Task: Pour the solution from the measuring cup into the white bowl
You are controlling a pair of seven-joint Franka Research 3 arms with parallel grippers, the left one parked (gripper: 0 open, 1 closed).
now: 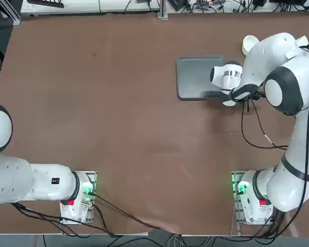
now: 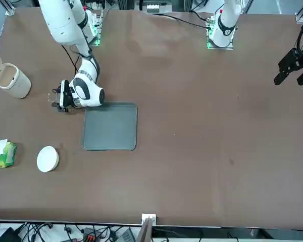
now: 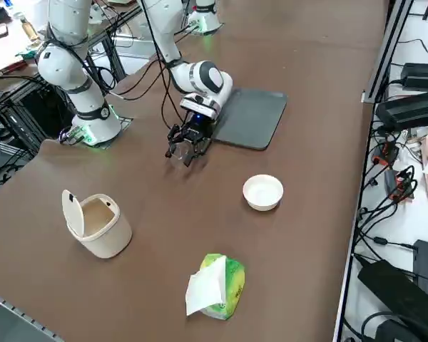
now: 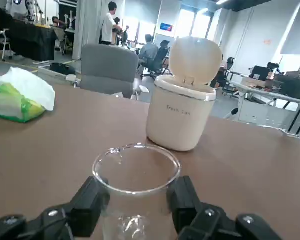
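The right gripper pinches the measuring cup upright between its fingers, low over the brown table. The white bowl sits well apart.

Measuring cup: clear, upright, gripped betw. fingers of right gripper. White bowl: upright on table, well apart.
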